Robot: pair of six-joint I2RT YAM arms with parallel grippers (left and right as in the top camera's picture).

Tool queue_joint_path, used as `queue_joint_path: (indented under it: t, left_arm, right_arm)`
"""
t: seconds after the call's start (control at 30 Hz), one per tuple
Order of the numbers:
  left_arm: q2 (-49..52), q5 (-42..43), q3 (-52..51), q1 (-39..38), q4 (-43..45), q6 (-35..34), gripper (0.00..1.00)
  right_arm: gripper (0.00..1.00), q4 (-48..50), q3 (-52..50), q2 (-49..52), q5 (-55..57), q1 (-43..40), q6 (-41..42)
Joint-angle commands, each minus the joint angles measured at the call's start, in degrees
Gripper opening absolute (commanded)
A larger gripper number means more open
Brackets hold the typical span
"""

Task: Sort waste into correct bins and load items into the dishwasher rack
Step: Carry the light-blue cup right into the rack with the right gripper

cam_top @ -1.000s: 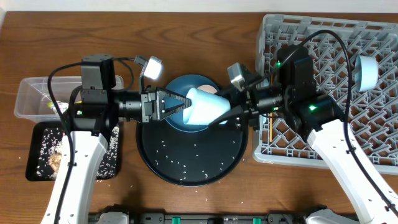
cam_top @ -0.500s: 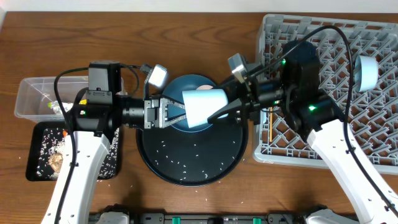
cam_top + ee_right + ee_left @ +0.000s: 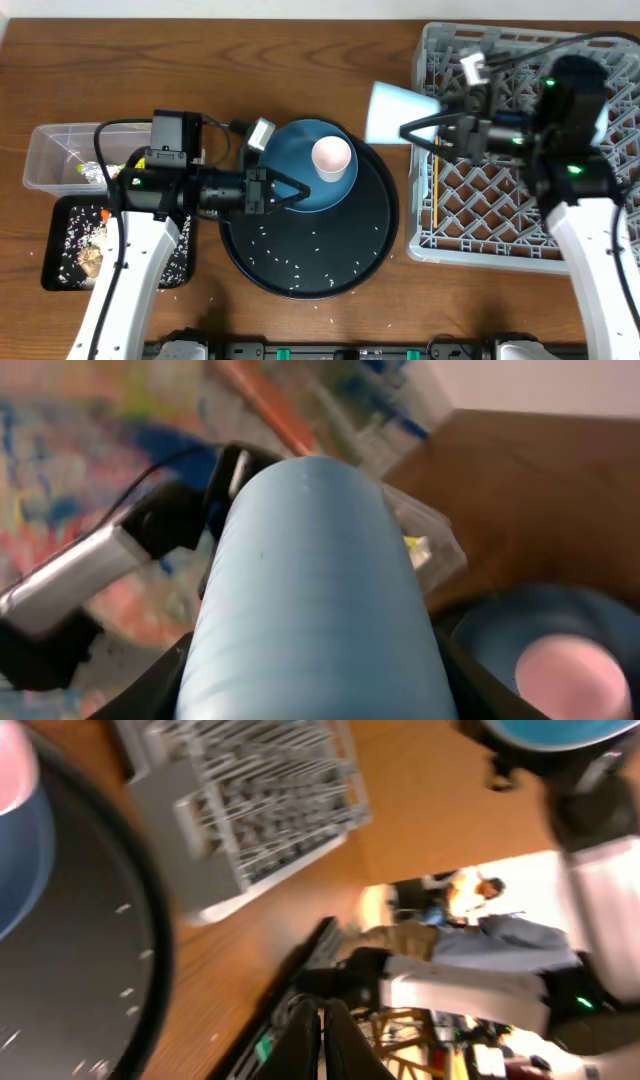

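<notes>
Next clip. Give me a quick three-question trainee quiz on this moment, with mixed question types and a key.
1. True or false: the light-blue cup rests on the round black tray.
2. Multiple choice: the pink cup stands directly on A) the dark-blue plate, B) the dishwasher rack, C) the round black tray.
3. Fill in: the pincer that is shut with nothing in it is the ___ one.
Key: 1 false: the right pincer holds it in the air at the dishwasher rack's left edge. 2 A. 3 left: the left pincer is shut and empty.
</notes>
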Motion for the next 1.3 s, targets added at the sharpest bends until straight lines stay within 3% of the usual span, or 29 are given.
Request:
queue_joint_path:
  t: [0.0, 0.13, 0.3, 0.43, 0.63, 0.9, 1.27]
  left_arm:
    - [-0.2, -9.4, -0.1, -0.1, -1.8, 0.9, 0.06]
    - [-0.2, -14.0, -0.1, -0.1, -3.6, 0.9, 0.06]
    - [-0.2, -17.5, -0.1, -0.1, -4.5, 0.9, 0.06]
    - [-0.2, -21.0, -0.1, -0.1, -5.0, 0.9, 0.07]
    - [-0.2, -25.8, -0.2, -0.1, -7.2, 0.9, 0.06]
    - [-0.2, -29.5, -2.1, -0.1, -8.0, 0.9, 0.06]
    - [-0.1, -32.2, -3.4, -0.1, -8.2, 0.9, 0.06]
  right_arm:
    - [0.01, -7.4, 0.8, -3.0, 1.6, -5.2, -1.7]
    - [0.01, -18.6, 0.8, -5.4, 9.6, -8.6, -5.6]
    - [0.01, -36.7, 2.1, -8.3, 32.5, -9.3, -11.7]
    - [0.01, -50.2, 5.7, -8.4, 53.8, -9.3, -11.3]
    - [0.01, -60.1, 10.0, -7.3, 71.7, -9.5, -6.7]
    - [0.01, -64.6, 10.9, 0.9, 78.3, -13.1, -6.2]
    - [0.01, -61.7, 10.9, 12.7, 80.4, -18.6, -8.7]
